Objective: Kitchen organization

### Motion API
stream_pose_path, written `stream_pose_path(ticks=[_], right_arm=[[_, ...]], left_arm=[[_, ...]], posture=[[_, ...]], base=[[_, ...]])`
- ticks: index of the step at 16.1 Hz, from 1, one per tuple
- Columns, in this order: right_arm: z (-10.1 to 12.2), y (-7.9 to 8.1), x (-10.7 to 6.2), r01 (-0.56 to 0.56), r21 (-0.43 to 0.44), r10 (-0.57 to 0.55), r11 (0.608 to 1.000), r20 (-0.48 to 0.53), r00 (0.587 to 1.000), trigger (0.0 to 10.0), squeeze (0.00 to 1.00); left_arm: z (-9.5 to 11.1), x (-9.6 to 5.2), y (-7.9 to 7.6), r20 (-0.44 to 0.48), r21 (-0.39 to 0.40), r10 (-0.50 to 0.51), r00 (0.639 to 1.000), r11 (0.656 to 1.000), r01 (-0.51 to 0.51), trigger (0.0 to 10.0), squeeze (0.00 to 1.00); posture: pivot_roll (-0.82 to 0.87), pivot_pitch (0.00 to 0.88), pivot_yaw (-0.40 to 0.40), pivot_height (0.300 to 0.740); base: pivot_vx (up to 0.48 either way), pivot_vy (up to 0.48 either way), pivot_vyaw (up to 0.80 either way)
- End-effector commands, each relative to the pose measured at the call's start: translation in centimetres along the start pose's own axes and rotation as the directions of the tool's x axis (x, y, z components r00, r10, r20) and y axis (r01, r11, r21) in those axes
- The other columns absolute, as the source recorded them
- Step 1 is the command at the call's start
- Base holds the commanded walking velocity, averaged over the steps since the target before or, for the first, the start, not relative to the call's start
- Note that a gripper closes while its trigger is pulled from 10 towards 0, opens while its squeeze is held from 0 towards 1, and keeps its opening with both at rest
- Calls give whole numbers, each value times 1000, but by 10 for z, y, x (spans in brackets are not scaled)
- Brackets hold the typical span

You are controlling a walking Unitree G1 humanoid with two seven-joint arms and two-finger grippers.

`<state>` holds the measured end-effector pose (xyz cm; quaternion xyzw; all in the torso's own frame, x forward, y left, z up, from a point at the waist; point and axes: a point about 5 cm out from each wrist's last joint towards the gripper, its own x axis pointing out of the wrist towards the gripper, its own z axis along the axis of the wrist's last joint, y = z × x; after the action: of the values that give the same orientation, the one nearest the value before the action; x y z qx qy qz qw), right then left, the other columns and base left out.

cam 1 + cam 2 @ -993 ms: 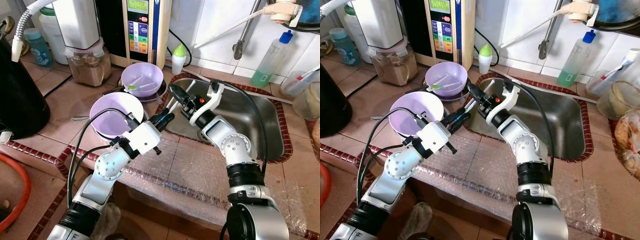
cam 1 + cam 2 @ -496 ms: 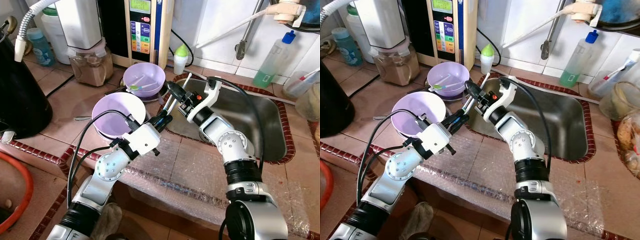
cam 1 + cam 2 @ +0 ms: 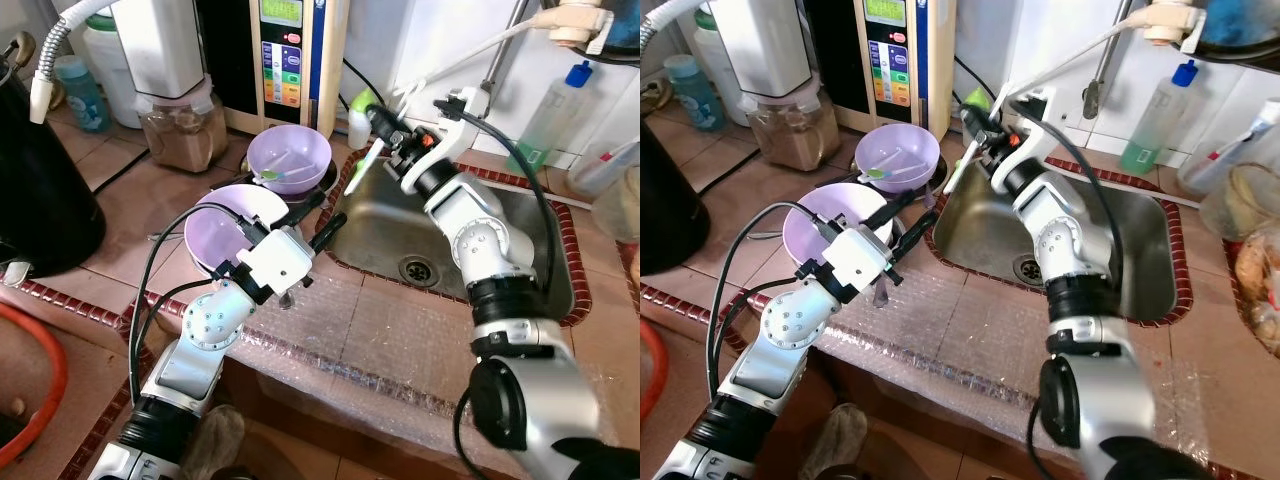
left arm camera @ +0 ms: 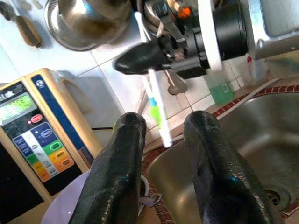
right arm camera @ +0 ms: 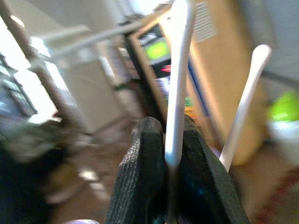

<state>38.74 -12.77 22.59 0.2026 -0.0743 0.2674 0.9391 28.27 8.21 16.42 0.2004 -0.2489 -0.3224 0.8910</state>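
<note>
Risk: right gripper (image 3: 385,125) pinches two thin utensils (image 3: 366,163) over the sink (image 3: 520,250) rim; a loose grip drops one. Left gripper (image 3: 315,215) hangs spread near the bowl (image 3: 215,225).

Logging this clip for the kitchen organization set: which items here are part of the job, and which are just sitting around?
In the job:
- white utensils, clamped in the right gripper above the sink's back corner
- left gripper, open, beside the near purple bowl
- far purple bowl holding a utensil
- sink

Lying about:
- green soap bottle
- jar of brown powder
- water dispenser panel
</note>
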Motion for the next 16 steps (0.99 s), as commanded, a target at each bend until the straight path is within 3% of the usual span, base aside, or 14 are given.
stream_pose_path(ticks=[1,3,5,6,7,9,10,15,16], right_arm=[[0,-13,-3,83,-160,-88,984,-24,996,0,0],[-12,-31,-15,134,-310,-163,941,-70,984,0,0],[-29,-54,-34,216,-360,-274,908,-117,955,0,0],[-41,-65,-47,238,-408,-324,881,-155,933,3490,0],[-54,-72,-57,246,-421,-354,873,-201,914,10000,0],[-66,-78,-69,265,-404,-381,876,-240,893,10000,0],[-80,-81,-80,294,-386,-409,874,-261,874,10000,1000],[-107,-79,-97,332,-340,-438,880,-306,845,10000,1000],[-112,-77,-101,303,-374,-425,877,-306,852,10000,1000]], left_arm=[[6,1,4,16,-2,11,1000,1000,-11,10000,1000],[5,-6,7,-8,-32,31,999,999,-31,10000,1000],[1,-18,10,-54,-73,77,996,994,-81,10000,1000],[-2,-28,9,-83,-84,89,993,992,-95,10000,1000],[-4,-36,8,-104,-84,91,990,991,-100,10000,1000],[-3,-42,10,-121,-96,119,985,987,-131,10000,1000],[-2,-48,13,-147,-105,159,976,979,-175,10000,1000],[-8,-54,12,-198,-117,170,965,974,-196,10000,1000],[-9,-55,11,-212,-125,159,964,974,-188,10000,1000]], posture=[[65,0,-34,740],[54,0,-26,740],[49,0,-20,740],[52,0,-20,740],[55,0,-26,740],[63,0,-34,740],[65,0,-40,740],[65,0,-44,740],[62,0,-42,740]], base=[[0,0,0],[0,0,0],[0,0,0],[0,0,0],[0,0,0],[0,0,0],[0,0,0],[0,0,0],[0,0,0]])
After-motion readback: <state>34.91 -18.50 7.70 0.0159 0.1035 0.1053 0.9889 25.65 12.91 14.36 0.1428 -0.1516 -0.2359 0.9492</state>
